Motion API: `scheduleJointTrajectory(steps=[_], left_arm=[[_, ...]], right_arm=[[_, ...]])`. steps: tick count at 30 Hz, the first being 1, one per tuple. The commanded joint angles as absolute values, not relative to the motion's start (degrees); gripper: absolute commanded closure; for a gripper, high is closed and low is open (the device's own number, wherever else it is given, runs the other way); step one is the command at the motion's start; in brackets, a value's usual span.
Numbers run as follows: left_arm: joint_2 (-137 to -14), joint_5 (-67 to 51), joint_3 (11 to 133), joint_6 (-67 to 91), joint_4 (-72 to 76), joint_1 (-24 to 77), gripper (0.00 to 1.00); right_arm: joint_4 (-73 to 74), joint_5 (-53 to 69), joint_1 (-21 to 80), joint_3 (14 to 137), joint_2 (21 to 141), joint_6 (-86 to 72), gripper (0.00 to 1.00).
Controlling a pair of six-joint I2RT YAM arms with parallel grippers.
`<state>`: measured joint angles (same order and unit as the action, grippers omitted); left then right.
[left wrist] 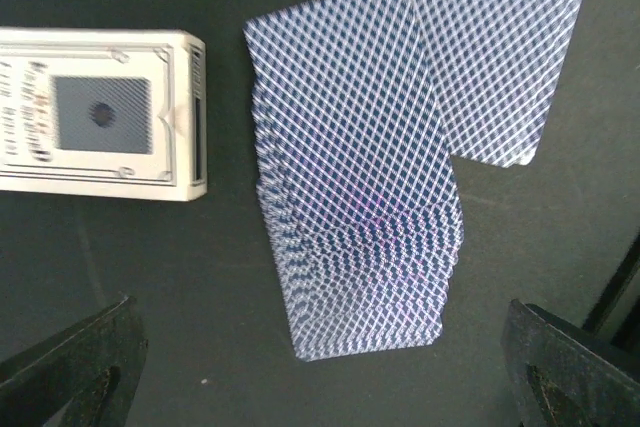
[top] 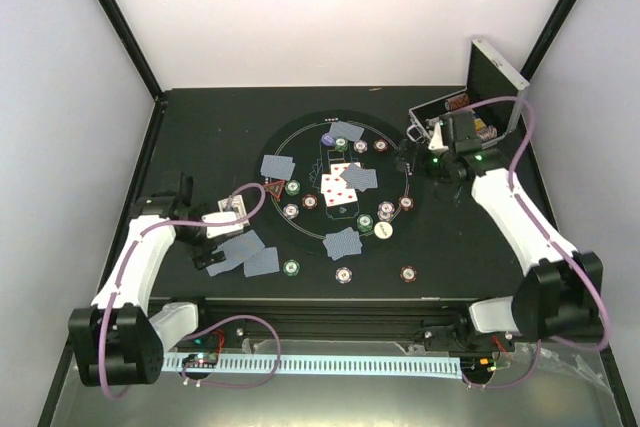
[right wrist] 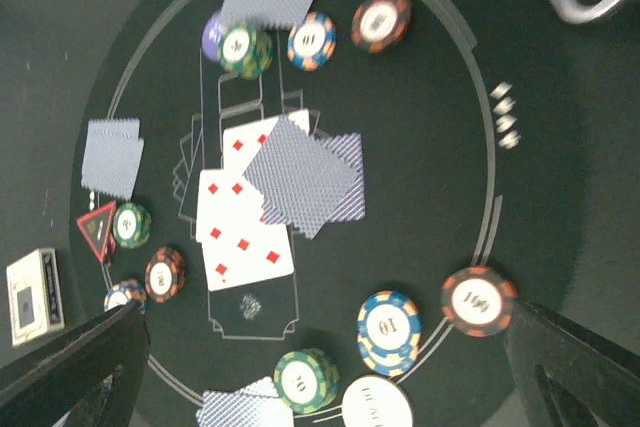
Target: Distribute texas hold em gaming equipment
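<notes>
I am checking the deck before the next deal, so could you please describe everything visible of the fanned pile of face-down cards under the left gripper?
The fanned pile of cards lies face down and flat on the black table, backs showing a blue-grey and white lattice. Its cards are slid stepwise, so many short edges show at one end. A separate face-down card meets its corner; the white card box lies beside it, apart. The open left gripper hangs above, not touching it.
</notes>
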<state>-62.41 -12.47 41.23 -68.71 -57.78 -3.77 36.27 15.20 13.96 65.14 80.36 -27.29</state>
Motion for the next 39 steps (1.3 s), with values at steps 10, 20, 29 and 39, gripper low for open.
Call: scheduleJointTrajectory(steps=[10,20,29,39], left_arm=[[-52.4,-29.1,41.0,-28.3,-18.4,-5.5,0.01],[-64.3,-24.1,18.9,-9.0,35.8,-5.5,0.01],[-75.3,-22.1,10.2,-6.1,64.1,-4.2,0.01],[-78.9,-15.6,17.2,-5.8,54.1,-2.2,0.01]], right_arm=[[-1.2,-35.7,11.5,35.2,49.9,-19.7,0.00],[-29.5,-43.1,8.6,19.8,55.4,-11.0,0.00],[-56.4,-41.4,8.1,13.8,73.0,-8.0,0.00],[-62.7,-17.5,5.6,14.3,80.4,-0.9,0.00]])
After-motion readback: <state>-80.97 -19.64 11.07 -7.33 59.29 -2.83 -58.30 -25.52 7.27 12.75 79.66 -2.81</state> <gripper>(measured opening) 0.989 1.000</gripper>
